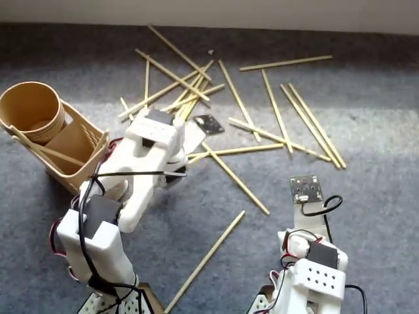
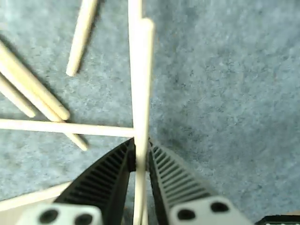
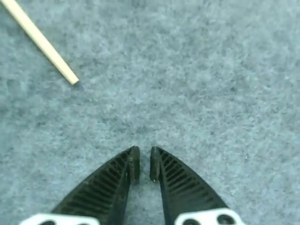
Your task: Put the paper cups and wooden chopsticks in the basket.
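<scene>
Grey carpet (image 1: 366, 216) — pale strip (image 1: 262, 13) along far edge.

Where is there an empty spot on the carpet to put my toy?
Bare carpet lies right of the right arm and in the far left corner beyond the basket. The middle far side is crowded with crisscrossed chopsticks.

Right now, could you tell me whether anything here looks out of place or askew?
Yes: many chopsticks lie strewn and crossed over the grey carpet, outside the basket; one is clamped in the jaws of the left gripper.
</scene>
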Tool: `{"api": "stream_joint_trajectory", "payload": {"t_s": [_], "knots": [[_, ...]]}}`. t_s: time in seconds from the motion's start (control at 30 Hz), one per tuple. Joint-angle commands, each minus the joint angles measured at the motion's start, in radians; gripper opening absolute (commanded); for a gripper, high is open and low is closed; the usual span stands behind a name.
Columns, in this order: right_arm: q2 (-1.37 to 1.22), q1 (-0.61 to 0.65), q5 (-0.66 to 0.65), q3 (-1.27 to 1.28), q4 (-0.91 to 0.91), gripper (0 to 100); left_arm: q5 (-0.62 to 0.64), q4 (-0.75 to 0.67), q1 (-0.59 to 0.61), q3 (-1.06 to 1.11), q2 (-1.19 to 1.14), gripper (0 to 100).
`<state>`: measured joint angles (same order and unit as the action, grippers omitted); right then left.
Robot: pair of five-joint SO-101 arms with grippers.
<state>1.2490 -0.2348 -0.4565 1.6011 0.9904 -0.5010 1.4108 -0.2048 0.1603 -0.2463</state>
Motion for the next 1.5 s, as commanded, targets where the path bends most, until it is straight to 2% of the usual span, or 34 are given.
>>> {"api": "stream_joint_trajectory", "payload": {"t_s": [0.0, 0.2, 0.57, 0.67, 0.93, 1.2, 1.37, 1.47], "knots": [[-0.015, -0.001, -0.009, 0.004, -0.021, 5.9, 0.011, 0.127, -0.013, -0.257, 0.016, 0], [-0.015, 0.024, -0.008, 0.008, -0.041, 5.9, 0.012, 0.365, -0.012, -0.697, 0.018, 0], [-0.015, 0.025, -0.008, 0.008, -0.042, 5.9, 0.055, 0.321, 0.004, -1.087, 0.277, 0], [-0.015, 0.025, -0.008, 0.008, -0.042, 5.9, 0.080, 0.321, 0.045, -1.181, 0.351, 0], [-0.015, 0.025, -0.008, 0.008, -0.044, 5.9, 0.120, 0.319, 0.257, -1.211, 0.449, 0], [-0.015, 0.025, -0.008, 0.008, -0.044, 5.9, 0.232, 0.310, 0.295, -1.198, 0.456, 0], [-0.015, 0.025, -0.008, 0.008, -0.044, 5.9, 0.299, 0.209, 0.355, -1.247, 0.522, 0], [-0.015, 0.025, -0.008, 0.008, -0.044, 5.9, 0.327, 0.203, 0.403, -1.248, 0.588, 0]]}}
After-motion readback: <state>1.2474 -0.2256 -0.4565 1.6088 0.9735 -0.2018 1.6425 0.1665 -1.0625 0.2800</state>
